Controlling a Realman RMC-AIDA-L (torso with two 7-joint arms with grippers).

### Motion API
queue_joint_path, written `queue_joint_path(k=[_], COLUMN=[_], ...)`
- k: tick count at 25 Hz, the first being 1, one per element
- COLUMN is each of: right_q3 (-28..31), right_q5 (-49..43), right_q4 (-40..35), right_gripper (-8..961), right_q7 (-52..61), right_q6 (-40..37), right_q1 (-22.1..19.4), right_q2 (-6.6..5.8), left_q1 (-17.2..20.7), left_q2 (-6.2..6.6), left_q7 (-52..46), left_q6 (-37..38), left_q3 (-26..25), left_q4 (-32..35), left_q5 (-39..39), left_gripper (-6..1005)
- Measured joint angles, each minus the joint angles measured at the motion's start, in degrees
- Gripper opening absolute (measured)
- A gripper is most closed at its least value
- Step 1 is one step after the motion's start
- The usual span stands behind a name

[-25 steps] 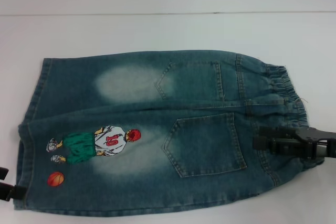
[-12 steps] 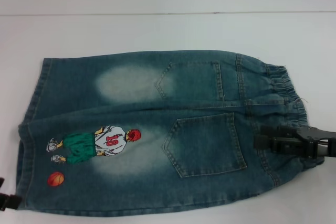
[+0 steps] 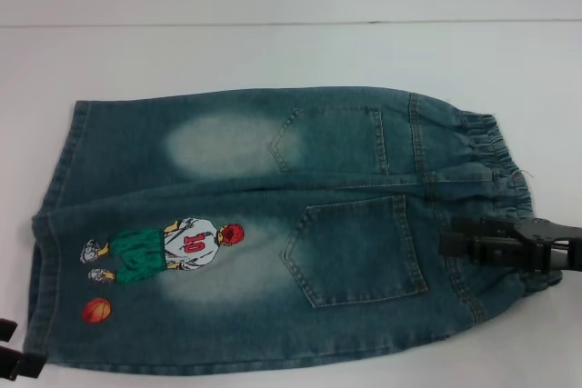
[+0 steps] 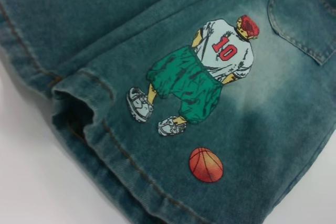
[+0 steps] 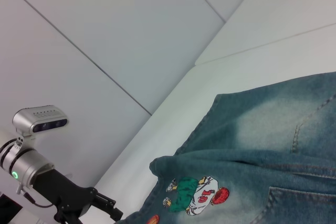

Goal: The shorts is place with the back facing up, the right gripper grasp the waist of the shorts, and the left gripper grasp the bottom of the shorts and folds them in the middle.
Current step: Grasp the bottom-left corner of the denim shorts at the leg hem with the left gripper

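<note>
The shorts (image 3: 255, 224) lie flat with the back up, two back pockets showing. The gathered waist (image 3: 496, 156) is at the right and the flat leg hems (image 3: 50, 197) at the left. The basketball player print (image 3: 173, 247) and orange ball (image 3: 96, 310) sit on the near leg. My right gripper (image 3: 447, 238) rests over the near part of the waistband. My left gripper (image 3: 14, 347) is open at the near left corner, just outside the hem. The left wrist view shows the hem (image 4: 121, 166) and print (image 4: 210, 72) close up. The right wrist view shows the left gripper (image 5: 112, 208) beside the shorts (image 5: 273, 145).
The shorts lie on a white table (image 3: 273, 52) that ends at a pale wall behind. The left arm's silver wrist with its green ring (image 5: 23, 169) shows in the right wrist view.
My left gripper has moved nearer to me along the hem's near corner. The right gripper and the shorts have not moved.
</note>
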Motion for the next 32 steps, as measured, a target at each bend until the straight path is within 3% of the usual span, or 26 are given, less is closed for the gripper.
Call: queue_joint_path(k=[11,32], right_q3=[0.35,0.44], right_q5=[0.00,0.01], right_q4=[0.00,0.00], right_gripper=[913,913], right_q7=[-0.30,-0.41], right_q6=[-0.12,-0.30], right_q1=[-0.22,-0.60], right_q2=[0.05,0.03], left_q1=[-0.16,-0.59], left_q2=[-0.95,-0.56], left_q7=[-0.14,-0.69], left_q6=[-0.98,0.75], left_q3=[1.13,2.12], left_q4=[-0.28,-0.89], left_q5=[-0.09,0.00], left_gripper=[948,947])
